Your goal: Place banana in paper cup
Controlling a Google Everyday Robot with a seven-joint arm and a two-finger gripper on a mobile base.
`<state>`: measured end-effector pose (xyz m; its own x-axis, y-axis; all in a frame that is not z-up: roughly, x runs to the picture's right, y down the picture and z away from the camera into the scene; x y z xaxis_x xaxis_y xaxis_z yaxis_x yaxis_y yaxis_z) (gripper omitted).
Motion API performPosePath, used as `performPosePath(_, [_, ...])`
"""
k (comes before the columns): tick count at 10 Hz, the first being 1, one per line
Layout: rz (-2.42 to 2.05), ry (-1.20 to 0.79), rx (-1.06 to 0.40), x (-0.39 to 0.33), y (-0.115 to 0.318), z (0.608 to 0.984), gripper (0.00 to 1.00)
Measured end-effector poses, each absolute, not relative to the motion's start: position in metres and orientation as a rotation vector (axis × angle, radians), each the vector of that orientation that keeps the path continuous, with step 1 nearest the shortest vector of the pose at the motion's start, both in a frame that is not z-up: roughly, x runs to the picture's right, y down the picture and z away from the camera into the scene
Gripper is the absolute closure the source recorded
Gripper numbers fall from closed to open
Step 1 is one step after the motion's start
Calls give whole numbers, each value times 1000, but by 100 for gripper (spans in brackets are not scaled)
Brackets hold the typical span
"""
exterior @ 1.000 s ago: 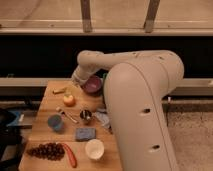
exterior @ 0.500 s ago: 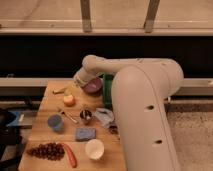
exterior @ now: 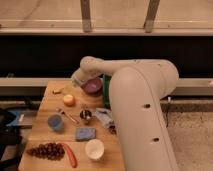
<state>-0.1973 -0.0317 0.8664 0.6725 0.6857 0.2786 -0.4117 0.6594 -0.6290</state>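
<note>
The banana (exterior: 59, 90) is small and pale yellow and lies at the back left of the wooden table (exterior: 44, 131). The white paper cup (exterior: 94, 149) stands upright and empty near the table's front edge. My gripper (exterior: 76, 82) hangs over the back of the table, just left of the purple bowl (exterior: 93, 86) and a little to the right of the banana. It holds nothing that I can see. The paper cup is far from the gripper, toward the front.
A round orange fruit (exterior: 69, 99) lies near the banana. A light-blue cup (exterior: 55, 122), a small metal cup (exterior: 86, 116), a blue sponge (exterior: 85, 133), dark grapes (exterior: 45, 150) and a red pepper (exterior: 71, 155) are also on the table. My large white arm (exterior: 140, 110) covers the table's right side.
The gripper has dropped slightly toward the back of the table beside the purple bowl, and the arm has shifted a little. The things on the table have not moved.
</note>
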Motion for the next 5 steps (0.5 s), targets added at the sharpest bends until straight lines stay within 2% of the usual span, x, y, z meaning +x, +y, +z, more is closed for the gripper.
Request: performPosePath(5, [650,-537,-545,-199,-33,864,20])
